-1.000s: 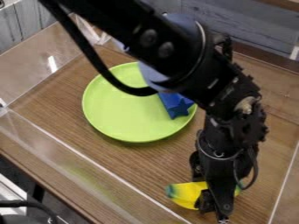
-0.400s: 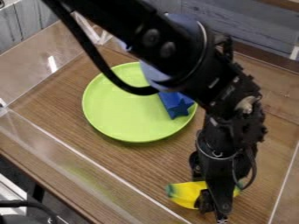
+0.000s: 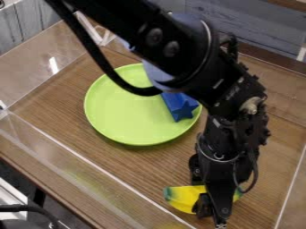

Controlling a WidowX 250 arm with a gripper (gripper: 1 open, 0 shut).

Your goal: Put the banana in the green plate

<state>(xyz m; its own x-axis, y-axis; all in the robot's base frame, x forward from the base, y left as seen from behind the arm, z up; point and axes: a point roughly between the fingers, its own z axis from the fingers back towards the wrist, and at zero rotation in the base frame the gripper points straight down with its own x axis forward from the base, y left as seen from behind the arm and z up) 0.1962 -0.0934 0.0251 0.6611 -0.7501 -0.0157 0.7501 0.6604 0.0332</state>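
Observation:
The banana (image 3: 187, 197), small and yellow with a green tip, lies low at the front of the wooden table, partly hidden behind the gripper's fingers. My gripper (image 3: 216, 208) points straight down and is shut on the banana. The green plate (image 3: 129, 107) sits on the table up and to the left of the gripper, well apart from it. A blue block (image 3: 182, 108) rests at the plate's right edge, half covered by the black arm (image 3: 180, 54).
Clear plastic walls (image 3: 36, 67) enclose the wooden table on the left and front. The black arm crosses the scene from the top left and hides the plate's far right part.
The gripper and banana have shifted slightly left; the arm's wrist has turned a little. The plate and blue block have not moved.

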